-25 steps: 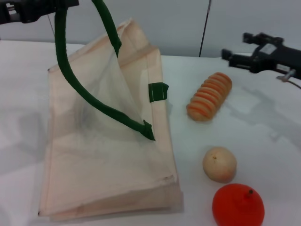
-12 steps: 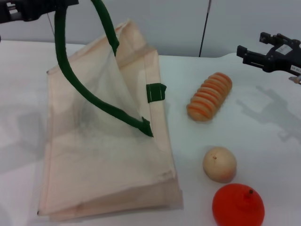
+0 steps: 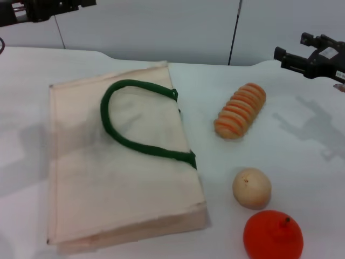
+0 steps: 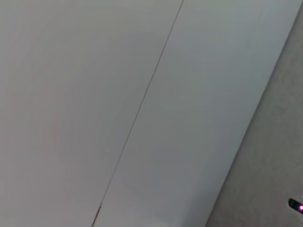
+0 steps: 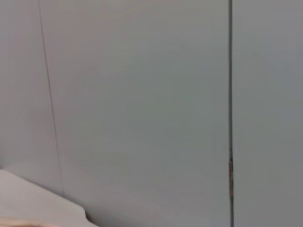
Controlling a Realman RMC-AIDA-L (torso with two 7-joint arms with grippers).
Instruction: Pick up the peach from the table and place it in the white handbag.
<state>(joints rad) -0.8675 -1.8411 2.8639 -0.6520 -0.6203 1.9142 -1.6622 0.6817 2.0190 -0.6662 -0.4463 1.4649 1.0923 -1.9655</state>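
Cream cloth of the bag is laid flat, mouth closed. Right of the bag no pink peach is seen. Neither the left gripper nor the right gripper holds anything.

Left end effector high far-left; right end effector raised far-right.

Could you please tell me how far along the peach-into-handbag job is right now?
Apparently done: no pink peach shows on the white table; the cream cloth handbag lies flat, green handle down, contents hidden. In hand: nothing; the left claw and right claw hang over the table's far corners. Left: possibly nothing, though the peach being inside is unconfirmed.
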